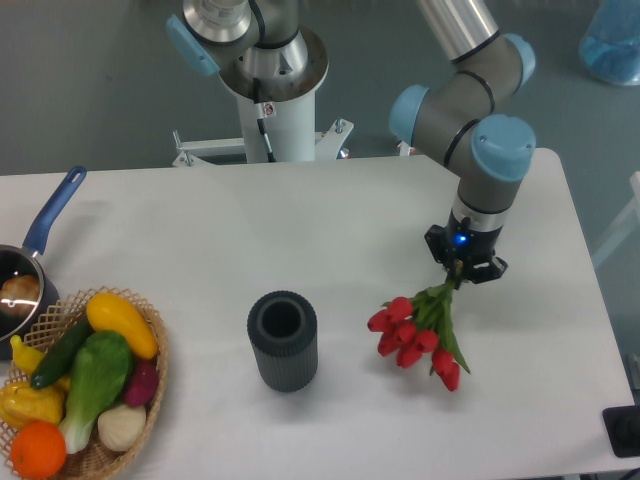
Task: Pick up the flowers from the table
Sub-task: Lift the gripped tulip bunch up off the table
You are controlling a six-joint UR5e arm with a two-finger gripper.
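Right, the gripper [463, 274] is pinching the flowers [418, 330] by the stem ends, so the red buds hang below it over the table [330, 230], right of the vase [283, 340].

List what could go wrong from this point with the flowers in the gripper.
1. The gripper holds the flowers only by the thin stem ends, with the heavy red buds hanging below, so the bunch could slip out or swing.
2. The dark ribbed vase stands upright close to the left of the buds; a low sideways move might knock it over.
3. The bunch hangs near the table right side, so a drop could land near the edge.
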